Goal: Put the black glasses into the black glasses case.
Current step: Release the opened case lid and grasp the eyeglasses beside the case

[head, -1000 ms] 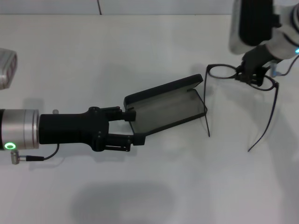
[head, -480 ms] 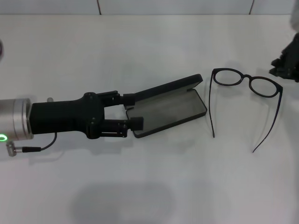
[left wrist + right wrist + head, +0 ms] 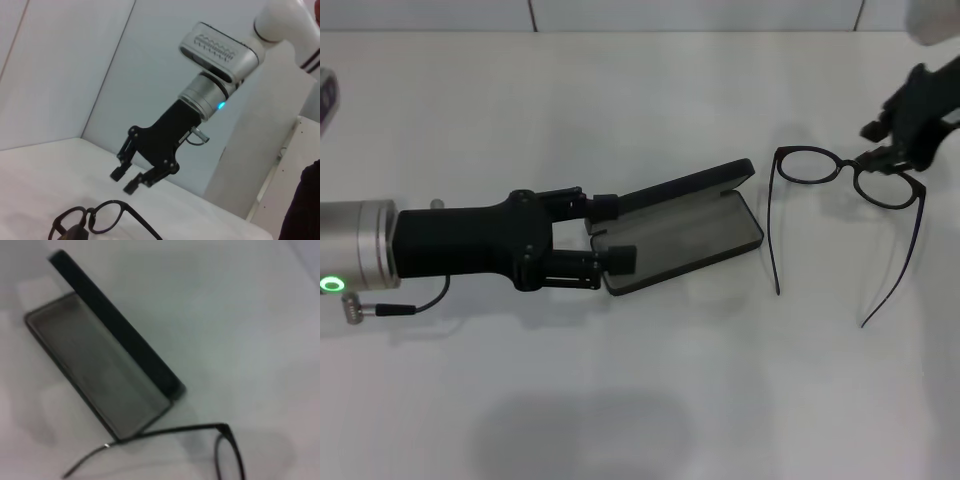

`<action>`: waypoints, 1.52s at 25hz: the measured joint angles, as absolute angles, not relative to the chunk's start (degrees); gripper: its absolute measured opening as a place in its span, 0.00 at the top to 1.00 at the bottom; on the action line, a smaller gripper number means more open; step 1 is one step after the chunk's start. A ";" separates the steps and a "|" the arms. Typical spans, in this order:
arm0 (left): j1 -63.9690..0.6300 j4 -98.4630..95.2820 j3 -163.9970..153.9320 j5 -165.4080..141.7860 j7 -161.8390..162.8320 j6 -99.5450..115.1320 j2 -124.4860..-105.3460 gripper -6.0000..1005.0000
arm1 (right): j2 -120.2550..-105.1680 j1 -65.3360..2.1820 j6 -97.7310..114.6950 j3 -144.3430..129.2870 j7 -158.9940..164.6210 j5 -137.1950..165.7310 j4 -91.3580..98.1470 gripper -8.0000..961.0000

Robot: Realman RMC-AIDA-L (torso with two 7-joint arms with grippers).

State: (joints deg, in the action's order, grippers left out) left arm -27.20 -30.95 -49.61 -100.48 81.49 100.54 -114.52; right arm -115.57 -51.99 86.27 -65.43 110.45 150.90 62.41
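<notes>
Since the last frame your right pincer (image 3: 892, 140) has returned over the black glasses (image 3: 848, 178), jaws apart, empty. Left pincer (image 3: 612, 232), parted, hovers well above the black glasses case (image 3: 680, 225) end. Glasses lie beside the case, temples unfolded toward you.

The left gripper (image 3: 611, 233) is matte black with blocky finger pads, on a black wrist housing and silver cylinder bearing a green ring light at 9 o'clock, thin cable beneath; the right gripper (image 3: 125, 180) is black, its silver-white wrist lit blue
</notes>
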 joint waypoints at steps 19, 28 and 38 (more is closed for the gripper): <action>-26.33 -29.62 -49.58 -100.75 80.60 99.67 -114.91 0.13 | -115.82 -57.56 73.60 -71.80 113.30 153.42 47.78 0.49; -26.89 -29.51 -49.99 -101.34 80.82 98.63 -115.06 0.13 | -116.03 -60.57 66.45 -73.99 114.09 153.46 38.79 0.50; -26.53 -29.53 -49.76 -101.36 80.93 98.52 -115.08 0.13 | -116.10 -60.71 64.72 -75.05 114.70 153.46 37.05 0.64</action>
State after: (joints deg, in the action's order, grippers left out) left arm -26.53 -29.53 -49.76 -101.36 80.93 98.52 -115.08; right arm -116.10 -60.71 64.72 -75.05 114.70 153.46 37.05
